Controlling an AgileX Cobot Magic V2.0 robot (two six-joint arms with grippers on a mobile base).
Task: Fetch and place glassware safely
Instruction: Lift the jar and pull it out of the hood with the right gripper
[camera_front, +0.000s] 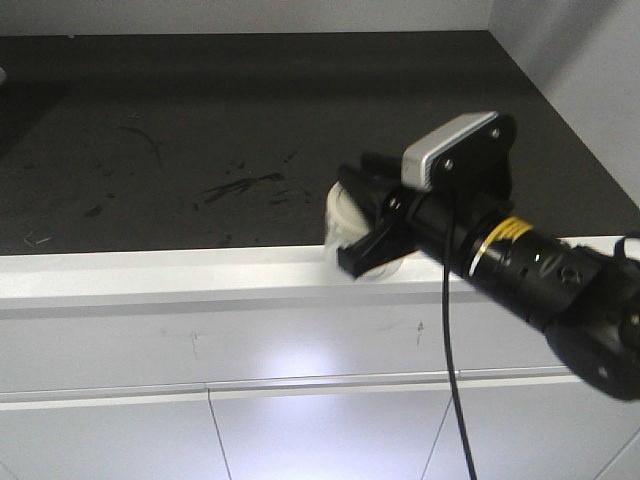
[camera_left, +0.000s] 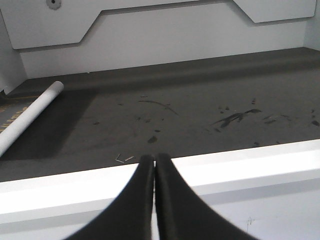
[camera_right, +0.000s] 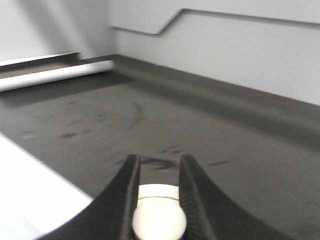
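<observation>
Dark, scratched tabletop with a white front ledge stands between white walls. At far left a white roll lies on the top. The left gripper hangs over the ledge with both fingers pressed together, holding nothing. To the right, the jar hangs from the right gripper at the ledge. The right gripper has its fingers a little apart, closed on the lid's knob from both sides.
</observation>
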